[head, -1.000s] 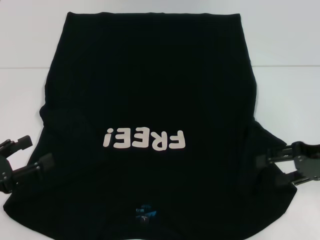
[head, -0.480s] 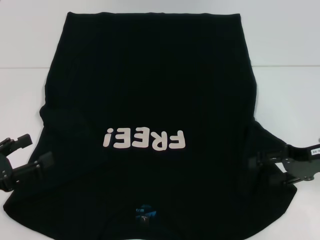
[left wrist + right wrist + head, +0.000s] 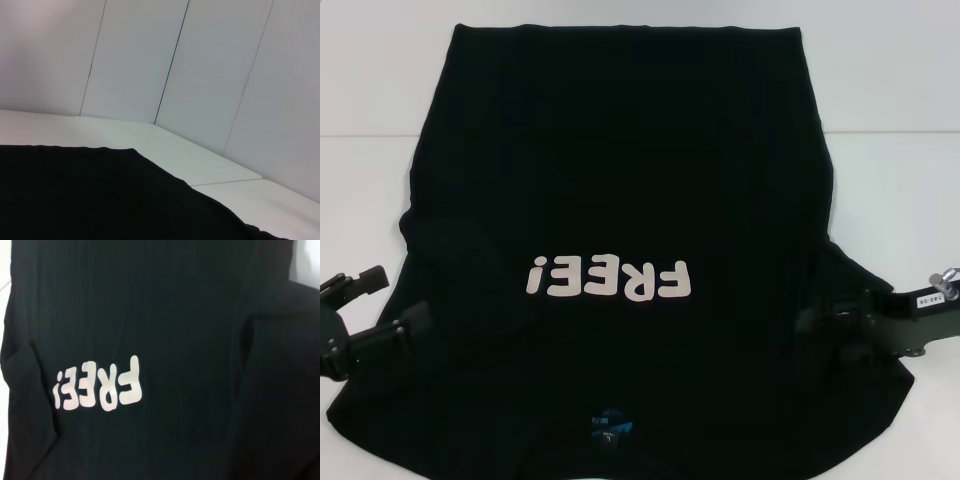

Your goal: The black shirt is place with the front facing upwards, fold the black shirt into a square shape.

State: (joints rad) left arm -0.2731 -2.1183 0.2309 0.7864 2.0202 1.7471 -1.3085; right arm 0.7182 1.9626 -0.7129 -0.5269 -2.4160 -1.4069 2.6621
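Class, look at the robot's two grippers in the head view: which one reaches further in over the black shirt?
The right gripper: it lies well over the black shirt, on its sleeve. The left gripper sits at the sleeve's edge.

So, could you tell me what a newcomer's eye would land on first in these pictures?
The black shirt fills most of the white table, front up, with its pale "FREE!" lettering reading upside down near the robot. The left hand sits open at one sleeve edge, and the right hand reaches over the opposite sleeve.
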